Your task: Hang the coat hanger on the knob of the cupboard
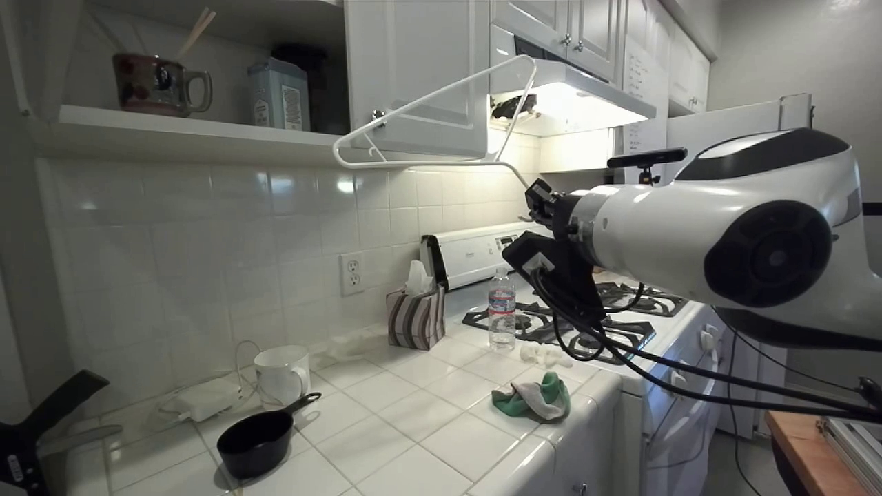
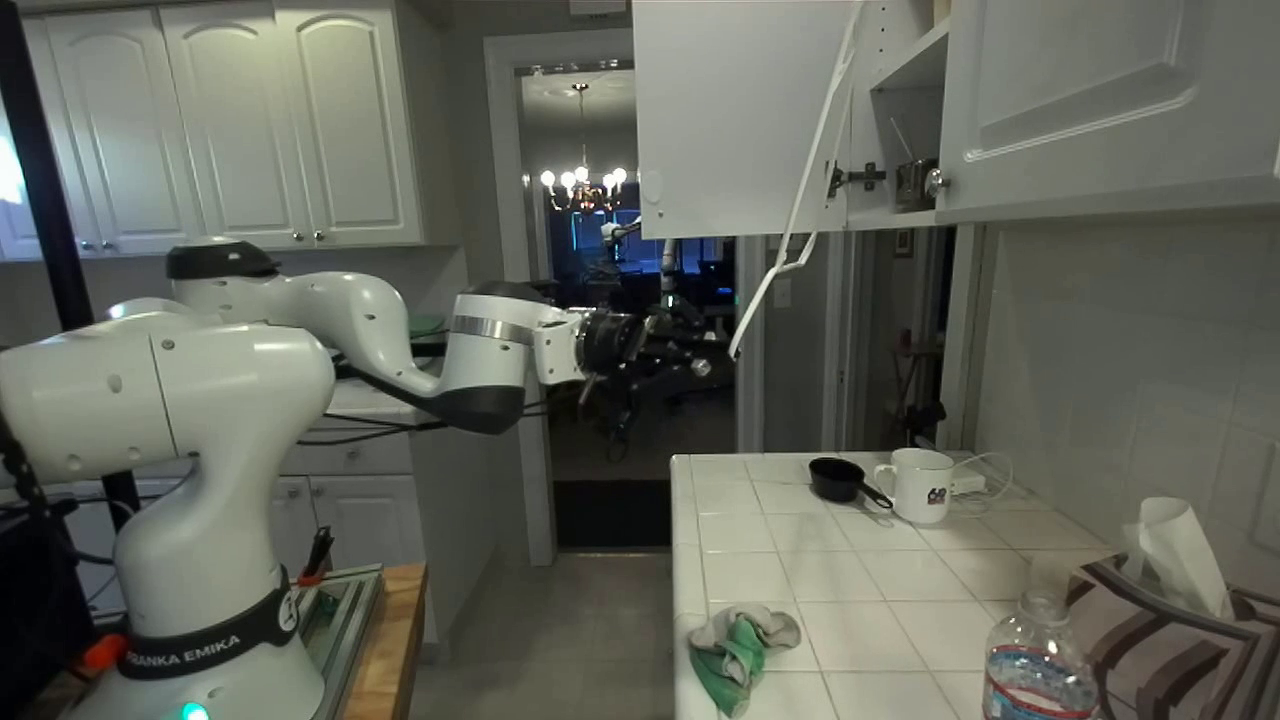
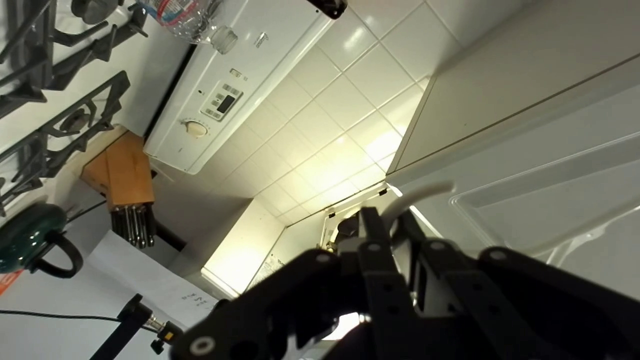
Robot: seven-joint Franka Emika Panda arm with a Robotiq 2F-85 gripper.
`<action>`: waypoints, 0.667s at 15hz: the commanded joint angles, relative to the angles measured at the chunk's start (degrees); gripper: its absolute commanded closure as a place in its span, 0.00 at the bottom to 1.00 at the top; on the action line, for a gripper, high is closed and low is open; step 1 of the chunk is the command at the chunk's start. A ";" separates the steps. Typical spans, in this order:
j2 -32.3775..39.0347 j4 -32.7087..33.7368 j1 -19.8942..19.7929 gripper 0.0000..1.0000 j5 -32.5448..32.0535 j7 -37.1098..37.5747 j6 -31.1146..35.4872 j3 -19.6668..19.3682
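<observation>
Coat hanger, white and triangular, is held in mid-air in front of the white cupboard. The claw is clamped on its curved hook end, from which the rods slant upward. In an exterior view it stands apart from the knob, which is small and round, near the lower corner of its panelled door. On the tiled surface below, a black pan rests just beside a white mug; a crumpled green-and-grey cloth lies near the edge, and a striped tissue box stands near the wall.
</observation>
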 commanded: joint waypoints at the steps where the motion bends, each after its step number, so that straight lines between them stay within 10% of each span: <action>1: -0.02 0.75 -2.90 0.97 -0.10 1.05 2.11 0.01; 10: -0.74 6.94 -18.19 0.97 0.61 -0.14 11.44 -4.24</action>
